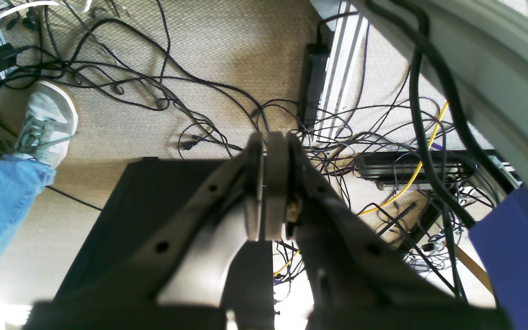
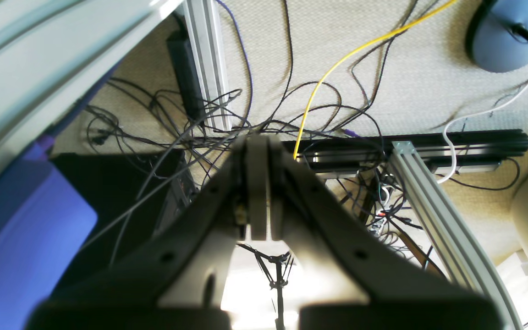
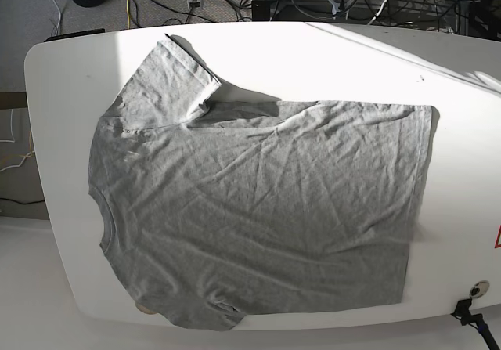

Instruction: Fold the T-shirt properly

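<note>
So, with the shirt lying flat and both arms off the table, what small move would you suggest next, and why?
Probably bring one arm in over the table and open its gripper near the upper sleeve. The T-shirt lies spread out, plain side up and unfolded, while the left gripper and right gripper are both shut and empty, pointing at the cabled floor.

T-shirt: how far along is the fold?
Done: the T-shirt lies spread flat on the white table, plain side up, wrinkled. In hand: nothing; the left hand and right hand are shut, empty, off the table over floor cables. Left: every fold.
</note>
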You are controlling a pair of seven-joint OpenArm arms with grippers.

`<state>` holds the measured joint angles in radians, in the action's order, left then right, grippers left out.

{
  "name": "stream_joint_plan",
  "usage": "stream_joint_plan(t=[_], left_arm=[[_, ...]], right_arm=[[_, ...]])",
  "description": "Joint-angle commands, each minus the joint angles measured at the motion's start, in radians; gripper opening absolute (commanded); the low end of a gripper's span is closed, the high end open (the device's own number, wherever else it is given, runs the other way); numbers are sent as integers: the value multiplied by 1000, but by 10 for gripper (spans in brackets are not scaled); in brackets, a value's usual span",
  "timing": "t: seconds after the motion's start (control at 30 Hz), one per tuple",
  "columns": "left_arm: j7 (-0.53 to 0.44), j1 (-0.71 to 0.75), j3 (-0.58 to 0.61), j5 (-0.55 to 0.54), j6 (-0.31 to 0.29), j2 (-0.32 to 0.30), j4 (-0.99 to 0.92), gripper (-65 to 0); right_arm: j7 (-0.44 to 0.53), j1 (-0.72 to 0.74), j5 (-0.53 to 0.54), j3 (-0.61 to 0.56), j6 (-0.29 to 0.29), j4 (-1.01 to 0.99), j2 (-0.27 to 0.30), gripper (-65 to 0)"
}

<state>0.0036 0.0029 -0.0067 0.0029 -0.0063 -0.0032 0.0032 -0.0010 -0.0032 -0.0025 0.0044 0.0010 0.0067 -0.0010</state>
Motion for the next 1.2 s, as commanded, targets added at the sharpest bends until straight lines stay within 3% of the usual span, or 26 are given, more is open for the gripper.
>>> stream_joint_plan(t=[0.0,0.33,0.57,0.97,1.0,1.17], left_arm=[[6,5,2,-8,5,-3,7,-650],[29,12,0,-10,1,-11,27,-629],[32,75,-5,-22,-2,-24,188,-644],[-6,368,-5,-29,-7,-60,495,-648],[29,329,-13,-19,-10,-51,435,-638],[29,329,-13,-17,-10,-50,433,-636]], right_arm=[[7,0,-2,3,15,2,-1,-650],[-1,-24,1,8,15,28,9,-650],[-8,-110,12,6,40,143,46,-650],[-44,-386,53,11,71,466,143,-650],[-52,-297,32,13,60,416,97,-647],[-50,-263,31,15,60,356,83,-647]])
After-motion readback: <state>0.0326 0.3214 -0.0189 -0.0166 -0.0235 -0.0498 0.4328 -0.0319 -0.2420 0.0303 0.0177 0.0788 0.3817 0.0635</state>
